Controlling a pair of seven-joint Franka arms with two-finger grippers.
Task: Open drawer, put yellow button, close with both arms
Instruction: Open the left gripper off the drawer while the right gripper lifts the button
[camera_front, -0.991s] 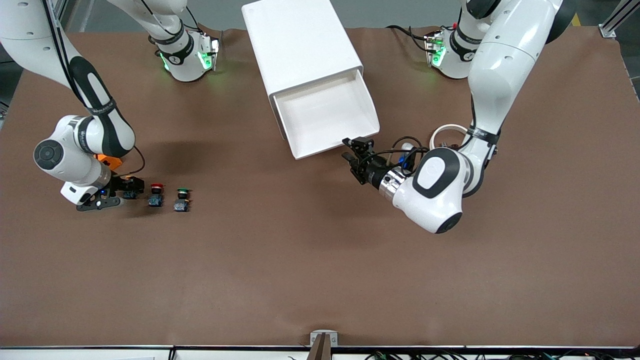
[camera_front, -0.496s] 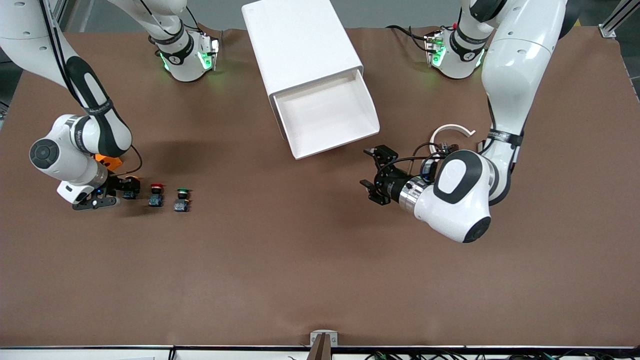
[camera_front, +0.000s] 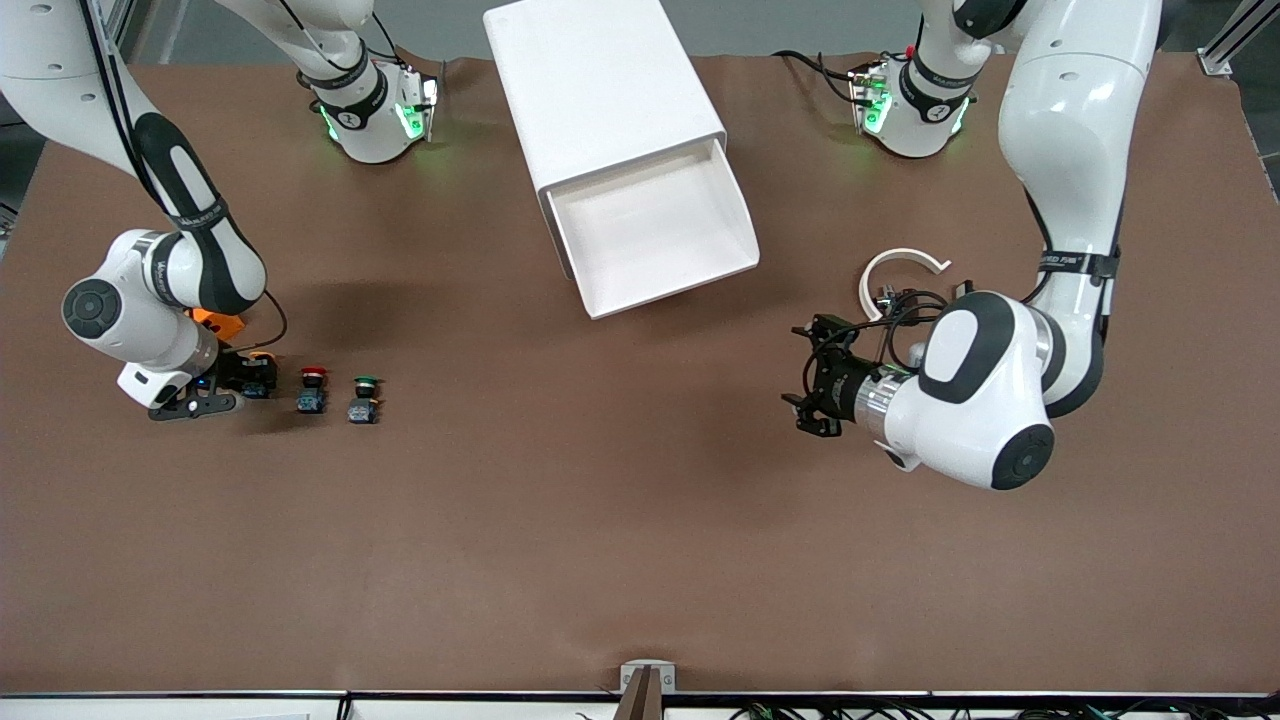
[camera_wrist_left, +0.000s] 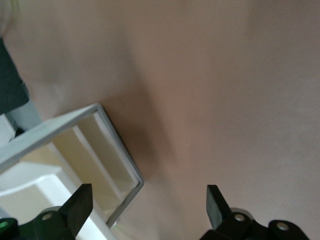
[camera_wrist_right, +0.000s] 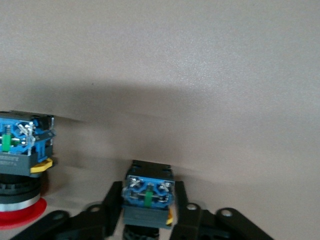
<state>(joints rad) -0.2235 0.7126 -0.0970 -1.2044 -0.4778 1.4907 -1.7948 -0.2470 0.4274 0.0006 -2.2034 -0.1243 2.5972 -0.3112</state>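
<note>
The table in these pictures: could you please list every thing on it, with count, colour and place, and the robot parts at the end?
cabinet: one, white, at the middle of the table near the robots' bases.
drawer: one, white tray, pulled open from the cabinet, nothing in it.
yellow button: one, blue base, between the right gripper's fingers on the table.
red button: one, red cap, beside the yellow button.
green button: one, green cap, beside the red button.
white ring piece: one, white, open curve, toward the left arm's end.
right gripper: black, around the yellow button.
left gripper: black, open, over bare table.
</note>
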